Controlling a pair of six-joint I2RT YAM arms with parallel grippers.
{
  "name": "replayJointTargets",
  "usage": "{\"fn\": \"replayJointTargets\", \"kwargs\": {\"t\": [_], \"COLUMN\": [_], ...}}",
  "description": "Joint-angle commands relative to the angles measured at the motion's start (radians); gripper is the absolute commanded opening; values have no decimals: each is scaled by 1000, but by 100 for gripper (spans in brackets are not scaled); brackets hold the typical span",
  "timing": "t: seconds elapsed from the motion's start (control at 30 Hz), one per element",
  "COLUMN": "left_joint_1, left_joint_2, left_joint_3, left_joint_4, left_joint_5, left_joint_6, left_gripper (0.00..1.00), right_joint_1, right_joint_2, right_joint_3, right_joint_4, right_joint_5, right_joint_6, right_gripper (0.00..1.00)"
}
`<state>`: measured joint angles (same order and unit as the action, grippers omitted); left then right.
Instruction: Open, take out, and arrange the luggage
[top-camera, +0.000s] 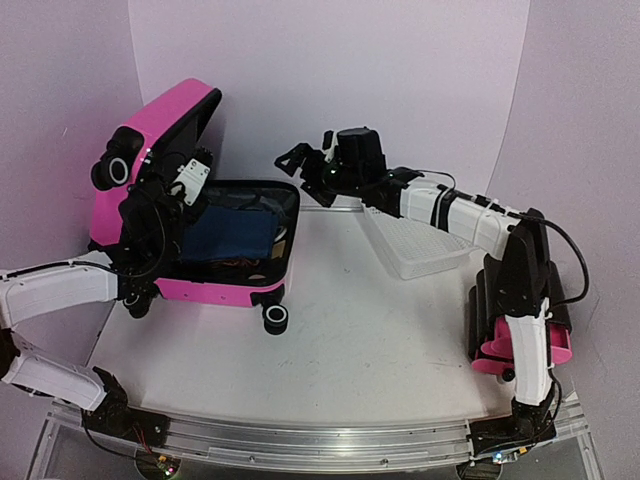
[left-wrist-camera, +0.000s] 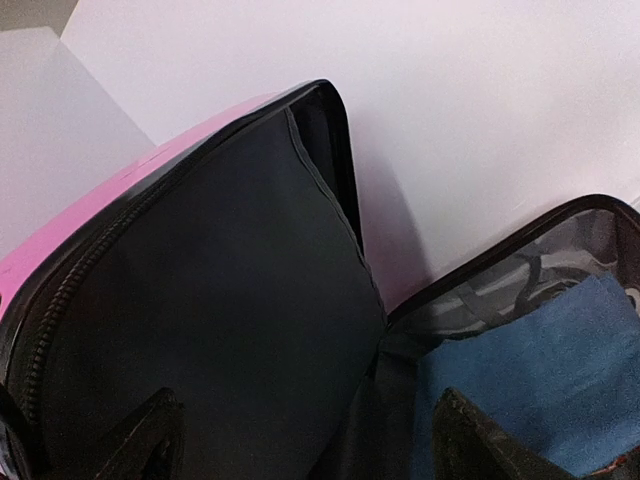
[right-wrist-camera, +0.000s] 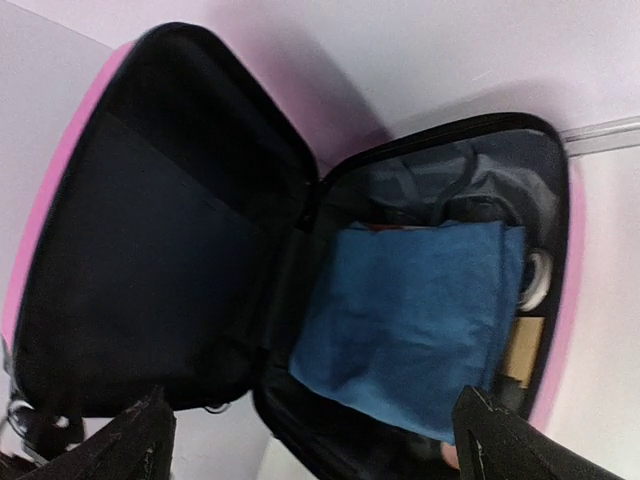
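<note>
Luggage (top-camera: 212, 290) lies open at far left of table (top-camera: 340, 345), lid (top-camera: 165, 115) upright; left gripper (left-wrist-camera: 310, 435) and right gripper (right-wrist-camera: 315, 440) both spread wide, holding nothing; risk: a nudge while reaching for the cloth (top-camera: 232, 235) could drop the lid onto 1 gripper.

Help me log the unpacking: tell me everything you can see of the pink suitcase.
The luggage is a hot-pink hard-shell suitcase with a black zipper band, black lining and small wheels. It lies open on the table, lid raised and tilted back at the left. Its base holds a folded blue cloth over other, unclear items. The left gripper, open, hovers by the inner side of the raised lid; contact cannot be told.
</note>
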<state>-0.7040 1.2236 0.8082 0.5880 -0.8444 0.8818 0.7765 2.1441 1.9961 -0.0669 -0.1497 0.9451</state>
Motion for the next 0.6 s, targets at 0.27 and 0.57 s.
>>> {"fn": "replayJointTargets", "kwargs": {"t": [0.27, 0.57], "left_joint_1": [154, 245], "left_joint_2": [-74, -66], "left_joint_3": [224, 341], "left_joint_4": [-347, -556], "left_joint_5": [-76, -86], "left_joint_6": [-114, -164], "left_gripper": [92, 94], "right_joint_1": [14, 27], "right_joint_2": [22, 149], "right_joint_3": [-80, -10], "right_joint_4": [-406, -450], "right_joint_5": [109, 108], "right_joint_6": [-362, -344], "right_gripper": [98, 98]}}
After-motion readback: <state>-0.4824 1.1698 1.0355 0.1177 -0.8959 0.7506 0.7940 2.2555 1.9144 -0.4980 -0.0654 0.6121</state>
